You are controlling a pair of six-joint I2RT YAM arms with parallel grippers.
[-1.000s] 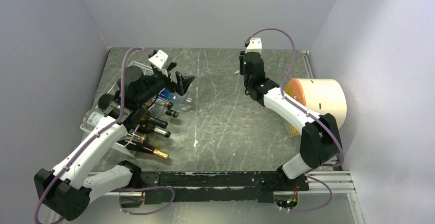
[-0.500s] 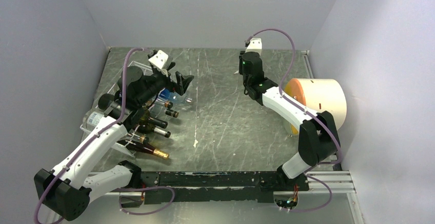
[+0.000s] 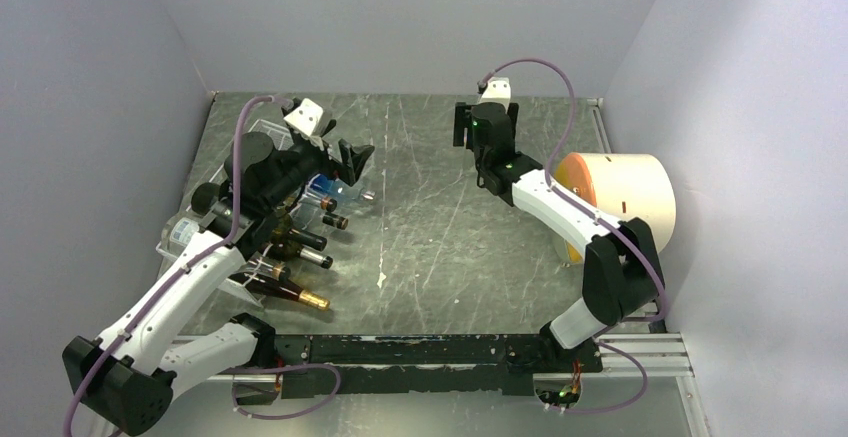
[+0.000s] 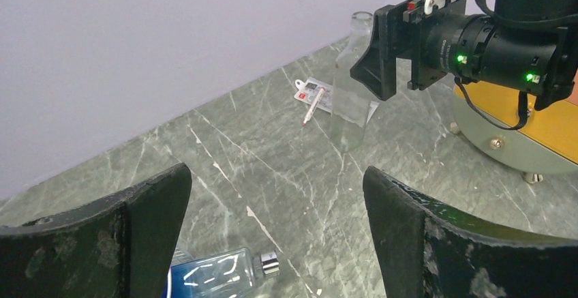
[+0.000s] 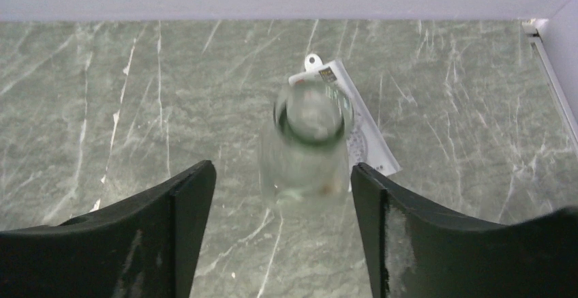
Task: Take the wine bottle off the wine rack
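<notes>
The white wire wine rack (image 3: 200, 242) stands at the table's left with several wine bottles lying in it, dark ones (image 3: 300, 240) and a blue-tinted one (image 3: 333, 192) with a silver cap (image 4: 270, 264). My left gripper (image 3: 355, 157) (image 4: 276, 175) hovers open above that blue bottle's neck and holds nothing. At the back of the table a clear glass bottle (image 5: 307, 144) (image 4: 350, 86) stands upright. My right gripper (image 3: 487, 122) (image 5: 281, 168) is open, with a finger on each side of the clear bottle and a gap to both.
A cream cylinder with an orange face (image 3: 625, 197) (image 4: 538, 134) lies at the right, beside the right arm. A white paper tag (image 5: 358, 127) (image 4: 313, 97) lies behind the clear bottle. Grey walls close in the left, back and right sides.
The right gripper's jaws have opened, letting go of the upright clear bottle. The left gripper has shifted slightly left and opened a touch wider.
</notes>
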